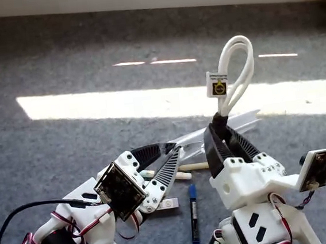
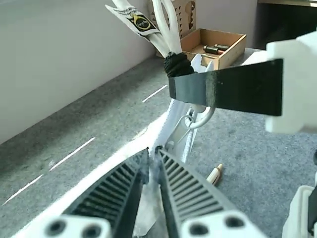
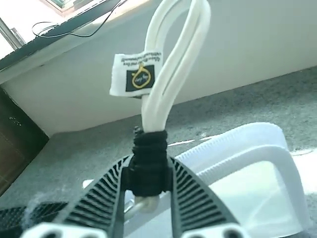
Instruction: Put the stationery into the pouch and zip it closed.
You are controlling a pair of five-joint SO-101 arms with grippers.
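Pouch: clear film with white zip tape along the mouth (image 1: 194, 137); lifted off the carpet (image 1: 67, 143) and strung between the two grippers, one edge at the left gripper's tips, the far end reaching past the right gripper's tips
Cord loop: doubled white cord (image 3: 157, 106) with a black-bound base, fixed to the zip's slider; stands up past the right gripper's tips, with a small tag (image 1: 218, 85) on it just beyond the binding
Zip pull: metal ring and slider (image 2: 190, 125), just below the right gripper's finger, between the two grippers
Right gripper: (image 1: 222, 129) clamped on the loop's black binding, both fingers pressed hard against it
Left gripper: (image 1: 176, 149) fingers pinched together on the pouch edge, film caught at the tips
Stationery: all lying on the carpet, none in the pouch; cream sticks (image 1: 194, 166) beneath the gap between the grippers; blue pen (image 1: 193, 218) nearer, between the two arms; white block (image 1: 168, 203), perhaps an eraser, under the left gripper's wrist
Cardboard box: (image 2: 218, 47) well beyond the right gripper, small items inside
Step in hand: by my reading, working the zip open, one gripper anchoring the pouch and the other on the pull cord; how far the mouth gapes I cannot tell
Next move: calls for steady opposing tension along the zip line, then freeing one gripper to fetch the pen; the limp film may sag shut once let go
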